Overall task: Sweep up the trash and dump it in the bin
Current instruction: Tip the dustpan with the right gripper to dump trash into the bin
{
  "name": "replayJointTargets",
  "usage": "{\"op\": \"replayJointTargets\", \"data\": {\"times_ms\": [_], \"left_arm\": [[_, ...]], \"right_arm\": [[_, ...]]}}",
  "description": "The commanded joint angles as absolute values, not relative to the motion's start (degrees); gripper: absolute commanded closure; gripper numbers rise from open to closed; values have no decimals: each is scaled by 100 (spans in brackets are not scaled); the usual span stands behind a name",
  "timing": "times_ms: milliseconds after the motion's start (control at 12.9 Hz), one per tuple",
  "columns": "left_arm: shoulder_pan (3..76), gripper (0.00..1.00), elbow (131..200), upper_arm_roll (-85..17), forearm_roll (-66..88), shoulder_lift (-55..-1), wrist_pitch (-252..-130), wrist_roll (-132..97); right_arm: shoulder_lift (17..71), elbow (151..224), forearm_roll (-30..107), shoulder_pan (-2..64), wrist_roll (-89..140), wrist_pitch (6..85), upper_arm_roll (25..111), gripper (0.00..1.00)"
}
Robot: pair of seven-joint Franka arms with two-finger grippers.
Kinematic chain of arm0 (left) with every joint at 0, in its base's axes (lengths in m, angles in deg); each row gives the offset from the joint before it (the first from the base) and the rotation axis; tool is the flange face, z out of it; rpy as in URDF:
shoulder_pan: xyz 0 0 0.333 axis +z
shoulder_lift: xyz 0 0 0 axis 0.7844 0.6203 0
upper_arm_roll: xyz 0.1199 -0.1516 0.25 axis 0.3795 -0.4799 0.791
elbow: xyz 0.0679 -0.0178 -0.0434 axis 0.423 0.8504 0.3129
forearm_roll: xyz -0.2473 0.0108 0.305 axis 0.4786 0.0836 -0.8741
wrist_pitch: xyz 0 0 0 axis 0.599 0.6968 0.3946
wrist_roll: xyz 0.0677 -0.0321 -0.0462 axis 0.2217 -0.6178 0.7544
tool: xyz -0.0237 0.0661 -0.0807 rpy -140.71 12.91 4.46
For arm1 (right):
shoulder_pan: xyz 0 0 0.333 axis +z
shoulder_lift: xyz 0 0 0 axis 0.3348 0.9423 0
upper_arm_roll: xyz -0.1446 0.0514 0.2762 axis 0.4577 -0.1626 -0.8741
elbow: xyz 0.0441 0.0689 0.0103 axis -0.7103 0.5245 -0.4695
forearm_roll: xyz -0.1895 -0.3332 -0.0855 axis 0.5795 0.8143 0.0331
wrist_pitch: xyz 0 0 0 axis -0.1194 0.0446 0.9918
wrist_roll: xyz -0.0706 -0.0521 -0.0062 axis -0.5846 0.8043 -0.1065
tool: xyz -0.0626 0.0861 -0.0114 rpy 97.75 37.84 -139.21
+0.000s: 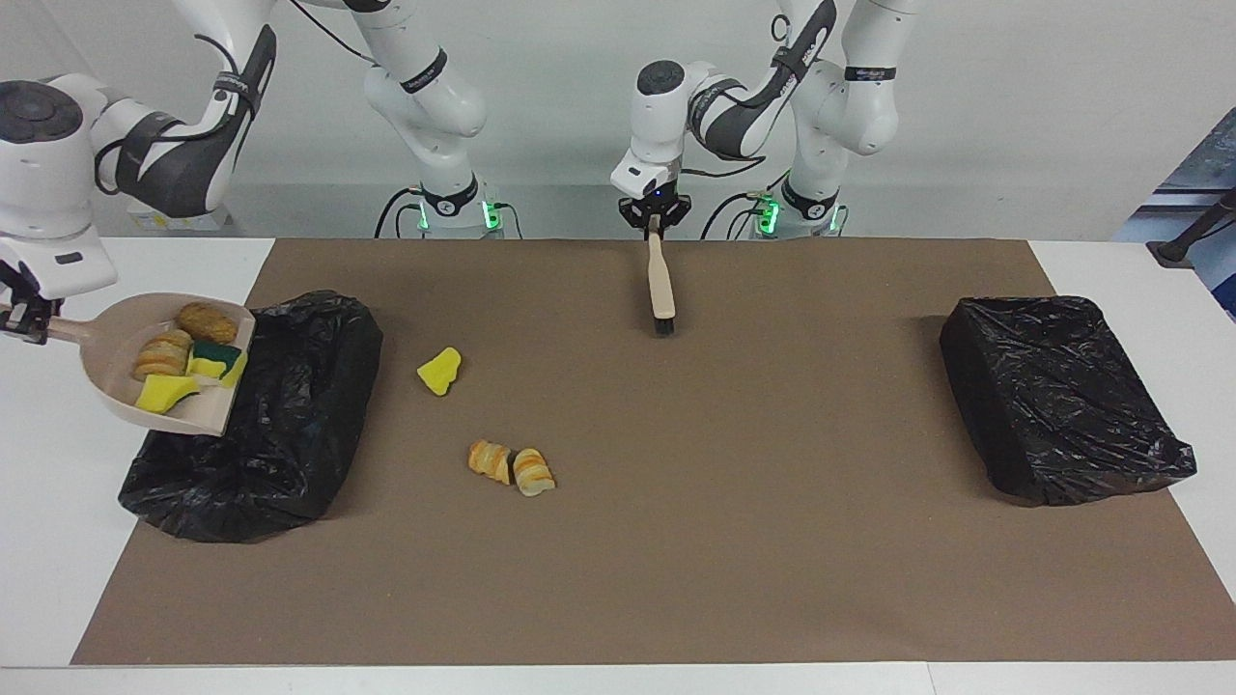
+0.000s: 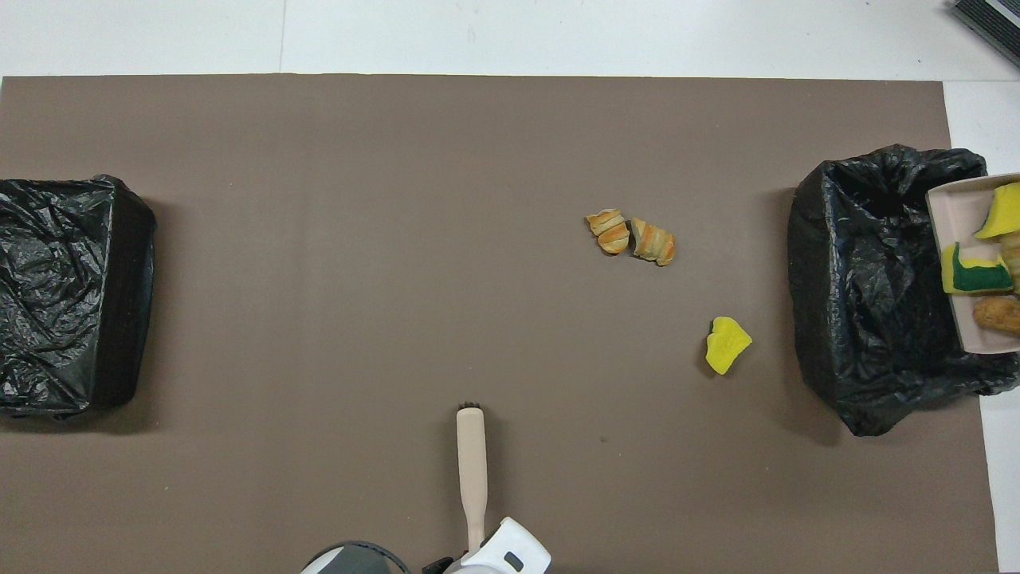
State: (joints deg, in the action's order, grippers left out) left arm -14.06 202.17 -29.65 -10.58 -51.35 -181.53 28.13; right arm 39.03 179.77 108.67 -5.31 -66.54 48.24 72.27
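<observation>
The right gripper (image 1: pixel 21 319) clamps the handle of the beige dustpan (image 1: pixel 116 391), held tilted over the edge of the black-lined bin (image 1: pixel 280 425) (sponge bits and bread chunks (image 1: pixel 183 352) lie in the pan). Beside the bin lie a yellow sponge bit (image 1: pixel 439 372) and two bread chunks (image 1: pixel 510 466). The left gripper (image 1: pixel 656 220) grips the brush (image 1: pixel 660 285). A second black bin (image 1: pixel 1057 396) sits at the left arm's end.

The right pincer (image 1: pixel 21 323) hung clamped on the dustpan (image 1: pixel 116 386) handle, just outside the nearer bin (image 1: pixel 261 425), forearm pointing down. The left pincer (image 1: pixel 656 220) gripped the brush (image 1: pixel 660 285) handle, well apart from that bin.
</observation>
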Motion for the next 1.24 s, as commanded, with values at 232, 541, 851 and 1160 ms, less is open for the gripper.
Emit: {"op": "replayJointTargets", "data": {"times_ms": [232,541,851,1160], "left_arm": [[-1768,100,20605,-2865,-790,-5486,-18285,3190],[-1751,100,20605,-2857,-534,-5468,-18321,3024],[-1663,43,20588,-2822,-489,-5398,-18260,2593],[-795,0,20001,-2804,-498,-5091,-17840,1339]], "right_arm": [[3302,18854,12441,-478,-5928,4934,7172,100],[3266,18793,12916,-610,-5937,4968,7172,100],[3047,18819,13162,-549,-5937,4890,7119,100],[2888,18784,12832,-557,-5876,4872,7075,100]]}}
